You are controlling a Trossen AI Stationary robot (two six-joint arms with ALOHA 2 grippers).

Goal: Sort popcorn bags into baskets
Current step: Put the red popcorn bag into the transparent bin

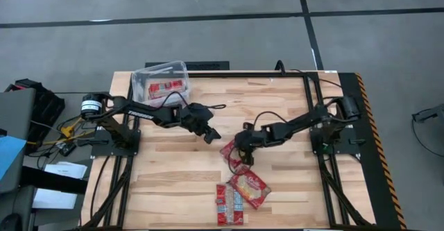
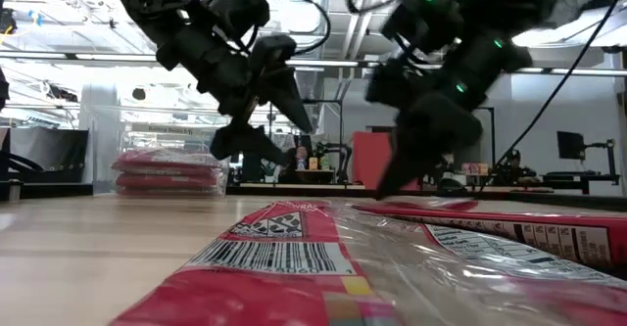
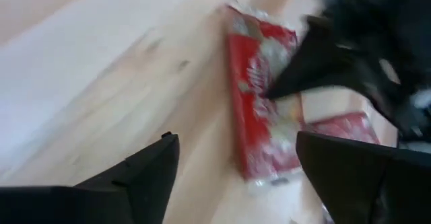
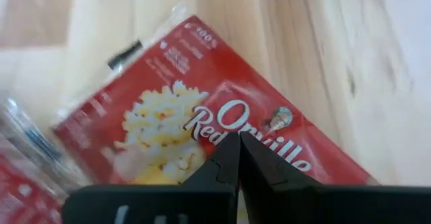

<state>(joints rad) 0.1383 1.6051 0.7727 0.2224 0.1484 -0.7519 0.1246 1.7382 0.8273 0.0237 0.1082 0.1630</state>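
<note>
High view shows the left gripper (image 1: 210, 133) spread wide and empty at table centre, the right gripper (image 1: 241, 150) pinched closed over a red popcorn bag (image 1: 231, 153), the clear tub (image 1: 161, 80) at eleven o'clock.

The packets inside the clear tub (image 1: 161, 82) at the far left of the bench are too small to count. The right end effector (image 1: 244, 152) hides part of the popcorn bag (image 1: 232, 155) beneath it. In the low view, the nearest bag (image 2: 323, 267) is cut off by the bottom edge.
</note>
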